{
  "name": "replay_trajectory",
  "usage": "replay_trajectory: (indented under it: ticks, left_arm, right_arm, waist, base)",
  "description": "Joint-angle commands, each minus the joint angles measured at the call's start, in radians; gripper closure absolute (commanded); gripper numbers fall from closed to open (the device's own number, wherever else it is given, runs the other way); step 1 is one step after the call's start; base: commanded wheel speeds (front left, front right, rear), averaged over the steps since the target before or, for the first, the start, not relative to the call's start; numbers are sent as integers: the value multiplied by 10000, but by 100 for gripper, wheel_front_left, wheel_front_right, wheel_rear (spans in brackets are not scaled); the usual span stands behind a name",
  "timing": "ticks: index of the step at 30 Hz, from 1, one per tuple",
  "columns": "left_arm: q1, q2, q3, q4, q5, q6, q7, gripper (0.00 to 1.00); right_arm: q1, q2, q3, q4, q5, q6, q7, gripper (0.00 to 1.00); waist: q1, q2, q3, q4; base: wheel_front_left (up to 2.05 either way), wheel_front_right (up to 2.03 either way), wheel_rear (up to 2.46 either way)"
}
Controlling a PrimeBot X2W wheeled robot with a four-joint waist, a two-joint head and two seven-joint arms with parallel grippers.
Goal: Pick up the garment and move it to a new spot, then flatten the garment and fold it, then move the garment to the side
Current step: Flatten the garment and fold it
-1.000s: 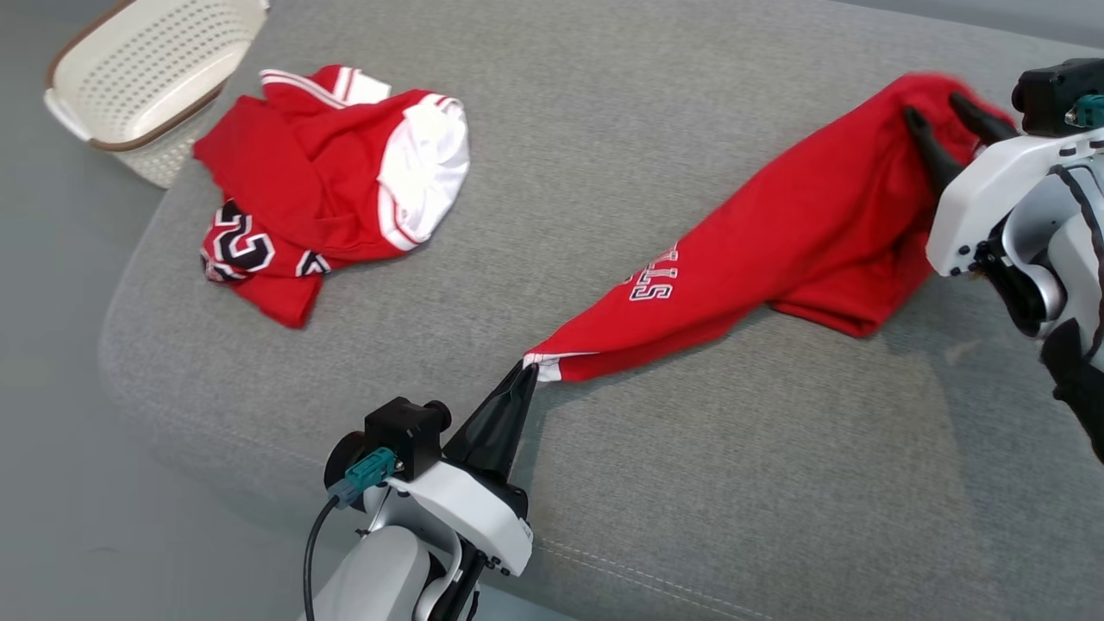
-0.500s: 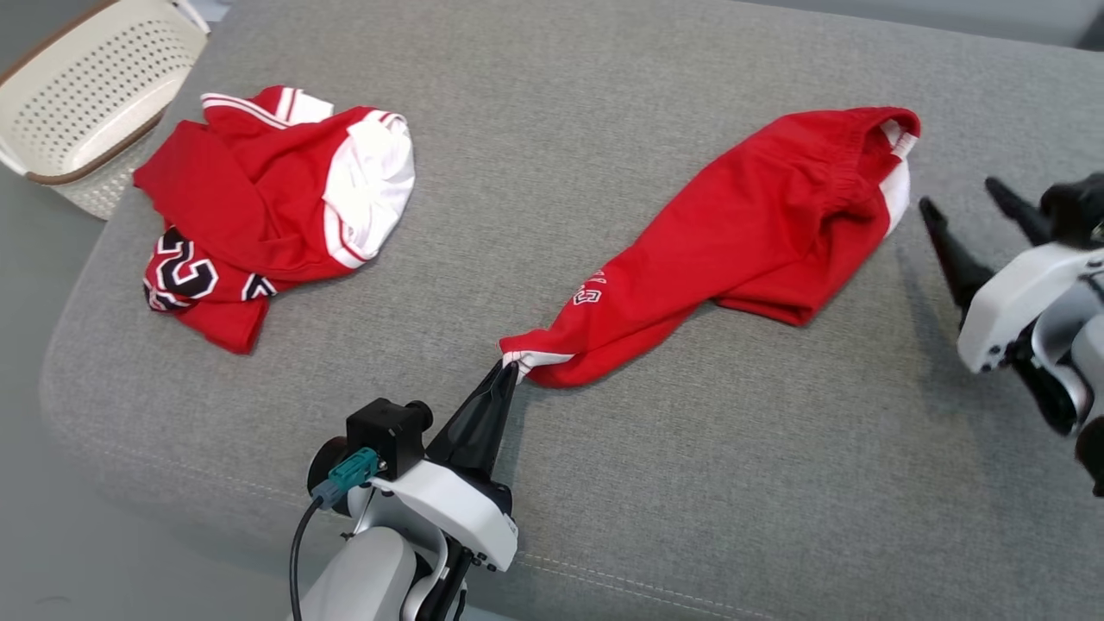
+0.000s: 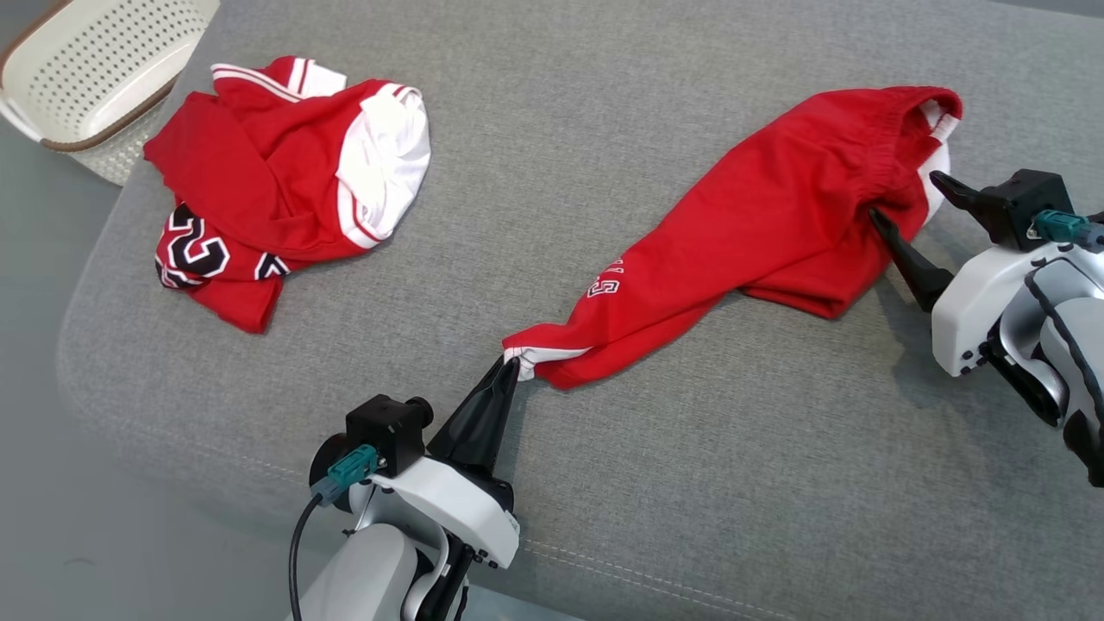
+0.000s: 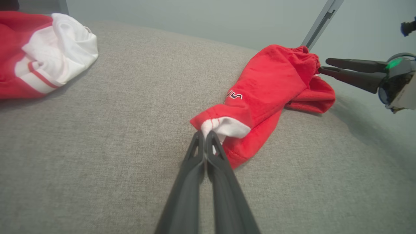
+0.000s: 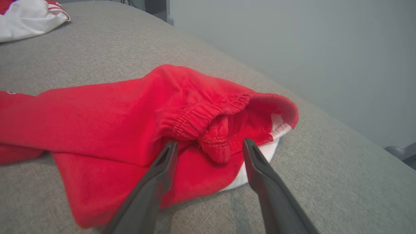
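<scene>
Garment (image 3: 759,216) in left gripper (image 3: 511,366)

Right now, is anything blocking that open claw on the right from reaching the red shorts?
Nothing visible stands in the way. The right gripper is open and right at the red shorts, with its fingers on either side of a fold of the elastic waistband. The left gripper is shut on the hem at the other end.
</scene>
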Motion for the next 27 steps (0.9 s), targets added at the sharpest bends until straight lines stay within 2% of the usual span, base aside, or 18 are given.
replay_trajectory:
  ticks: [1,10,16,17,18,19,20,24,27]
  left_arm:
    - [-239,131,273,-221,-37,-9,-59,100]
    - [-242,131,166,-316,-218,53,-59,100]
    - [-262,131,150,-391,-256,64,-59,100]
    - [-271,131,157,-391,-261,63,-59,100]
    - [-282,131,169,-392,-268,66,-59,100]
    - [-293,131,182,-392,-271,70,-59,100]
    - [-306,131,203,-400,-263,74,-59,100]
    - [-330,131,353,-385,-204,74,-59,100]
    - [-347,131,626,-410,-89,63,-59,100]
  right_arm:
    - [46,-150,140,-25,-120,-2,-112,0]
    - [-269,101,894,190,501,-2,120,0]
    - [-438,156,1412,-298,1111,-2,30,0]
    - [-469,155,1470,-431,1207,-2,-2,32]
    - [-506,134,1520,-576,1306,-2,-34,73]
    - [-549,94,1563,-716,1386,-2,-64,84]
    - [-588,49,1571,-837,1499,-2,-89,100]
    - [-665,-111,1465,-1132,1791,-2,-132,100]
    - [-633,-241,678,-1672,2090,-2,-139,100]
  waist:
    - [0,0,40,95]
    - [0,0,156,470]
    - [0,0,286,604]
    - [0,0,299,615]
    - [0,0,305,620]
    - [0,0,298,621]
    - [0,0,283,614]
    - [0,0,152,530]
    - [0,0,-6,364]
  base:
    - [0,0,0]
    - [0,0,0]
    - [0,0,0]
    - [0,0,0]
    - [0,0,0]
    - [0,0,0]
    - [0,0,0]
    - [0,0,0]
    - [0,0,0]
